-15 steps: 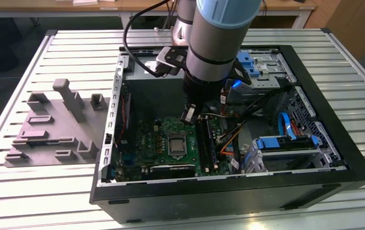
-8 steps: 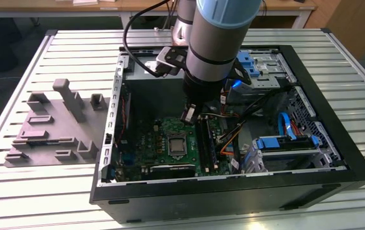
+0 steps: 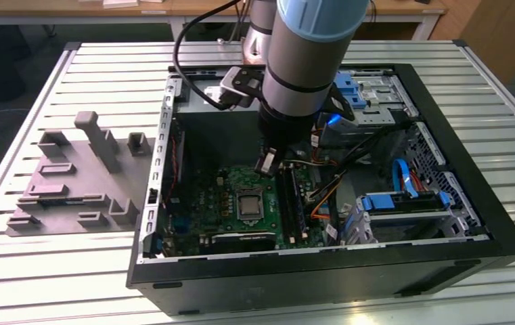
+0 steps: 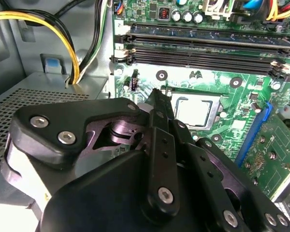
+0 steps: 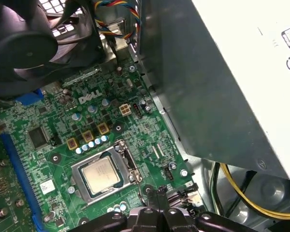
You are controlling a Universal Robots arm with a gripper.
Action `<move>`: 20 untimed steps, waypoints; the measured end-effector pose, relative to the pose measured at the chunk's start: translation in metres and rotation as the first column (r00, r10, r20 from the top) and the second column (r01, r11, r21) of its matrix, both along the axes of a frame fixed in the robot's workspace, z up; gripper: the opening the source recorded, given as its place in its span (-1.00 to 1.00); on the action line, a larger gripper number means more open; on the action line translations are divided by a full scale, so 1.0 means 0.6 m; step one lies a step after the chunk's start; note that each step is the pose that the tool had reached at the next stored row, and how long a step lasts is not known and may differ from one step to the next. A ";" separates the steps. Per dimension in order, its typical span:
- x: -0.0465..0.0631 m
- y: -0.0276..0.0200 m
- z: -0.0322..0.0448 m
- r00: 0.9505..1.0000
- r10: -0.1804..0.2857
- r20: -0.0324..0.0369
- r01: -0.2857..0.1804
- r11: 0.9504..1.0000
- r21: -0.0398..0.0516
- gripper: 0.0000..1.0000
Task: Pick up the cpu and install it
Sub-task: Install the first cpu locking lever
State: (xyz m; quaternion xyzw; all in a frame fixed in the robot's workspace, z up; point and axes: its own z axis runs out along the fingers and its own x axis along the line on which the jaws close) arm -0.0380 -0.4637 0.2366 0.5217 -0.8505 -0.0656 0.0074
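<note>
Silvery chip: the cpu lies flat inside the socket frame on the motherboard, its metal top facing up; it also shows in the second wrist view and in the exterior view.
Seat: the frame's metal rim runs around all sides of the chip, and the chip sits level with the board.
Claw to chip: the gripper hangs above the board just beside the socket, apart from the chip and not touching it; in the second wrist view its tip points at the socket's near edge.
Claw state: the two fingers are pressed together with no gap showing between them, and nothing is held.
Board: the green motherboard lies on the floor of the case, with long black memory slots next to the socket.
Arm: in the exterior view the arm reaches down into the open black computer case from above.
Nearby parts: a black fan sits past the socket, and yellow cables run beside the grey power supply box.
Outside the case: a grey plastic fixture with raised blocks rests on the slatted table, to the exterior view's left of the case.
</note>
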 end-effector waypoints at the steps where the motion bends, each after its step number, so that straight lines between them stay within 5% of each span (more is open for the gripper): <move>1: 0.000 -0.0028 0.000 1.000 0.001 0.000 -0.001 1.000 0.000 -0.79; 20: -0.007 -0.0263 -0.003 0.992 0.126 0.001 -0.126 0.992 0.000 -0.79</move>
